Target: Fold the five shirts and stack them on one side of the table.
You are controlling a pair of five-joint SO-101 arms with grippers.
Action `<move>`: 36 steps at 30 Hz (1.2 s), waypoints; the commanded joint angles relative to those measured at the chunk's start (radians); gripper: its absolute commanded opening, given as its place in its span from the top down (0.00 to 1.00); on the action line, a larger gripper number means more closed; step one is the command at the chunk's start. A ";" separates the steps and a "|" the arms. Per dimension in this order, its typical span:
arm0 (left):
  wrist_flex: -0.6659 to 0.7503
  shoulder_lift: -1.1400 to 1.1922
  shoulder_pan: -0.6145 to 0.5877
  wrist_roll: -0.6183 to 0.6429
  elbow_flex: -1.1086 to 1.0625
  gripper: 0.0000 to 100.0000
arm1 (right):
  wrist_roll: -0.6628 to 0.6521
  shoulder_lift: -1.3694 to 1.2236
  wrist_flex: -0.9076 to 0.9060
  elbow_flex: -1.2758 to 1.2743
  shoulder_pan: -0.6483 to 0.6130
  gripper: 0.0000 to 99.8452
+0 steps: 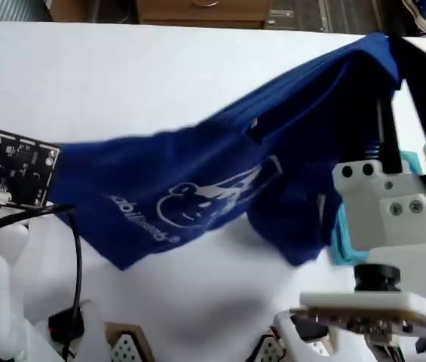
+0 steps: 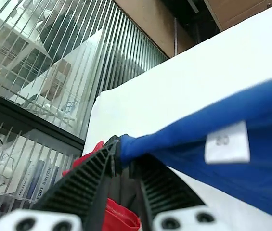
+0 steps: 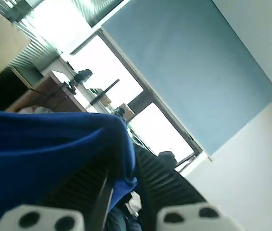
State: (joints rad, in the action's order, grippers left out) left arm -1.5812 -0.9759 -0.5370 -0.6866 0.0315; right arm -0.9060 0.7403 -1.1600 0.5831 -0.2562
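A blue shirt (image 1: pixel 220 188) with a white print hangs stretched above the white table (image 1: pixel 122 75), held up at both ends. In the left wrist view my left gripper (image 2: pixel 125 159) is shut on one corner of the blue shirt (image 2: pixel 232 144), whose white size label (image 2: pixel 227 143) shows. In the right wrist view my right gripper (image 3: pixel 126 178) is shut on a bunched edge of the blue shirt (image 3: pixel 39 154), raised high and facing the ceiling. In the high view the shirt's far right corner (image 1: pixel 375 45) rises to an arm at the upper right. A light blue cloth (image 1: pixel 341 241) lies under the shirt at the right.
White arm housings and a camera board (image 1: pixel 16 170) fill the near left; another arm body (image 1: pixel 393 204) fills the near right. Something red (image 2: pixel 119 219) lies below the left gripper. Cabinets stand beyond the table's far edge.
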 commanded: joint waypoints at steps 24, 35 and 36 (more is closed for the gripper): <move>0.058 0.044 -0.038 0.339 0.036 0.98 | 0.057 -0.053 -0.051 0.071 -0.021 0.98; 0.074 0.135 0.129 0.374 0.108 0.98 | 0.057 -0.070 -0.054 0.071 -0.021 0.98; 0.058 0.135 0.129 0.376 0.139 0.98 | 0.057 -0.070 -0.054 0.071 -0.021 0.98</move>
State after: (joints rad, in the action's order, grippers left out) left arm -1.5044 -0.8454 -0.4204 -0.3214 0.0790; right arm -0.8615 0.6820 -1.2091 0.6291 -0.2731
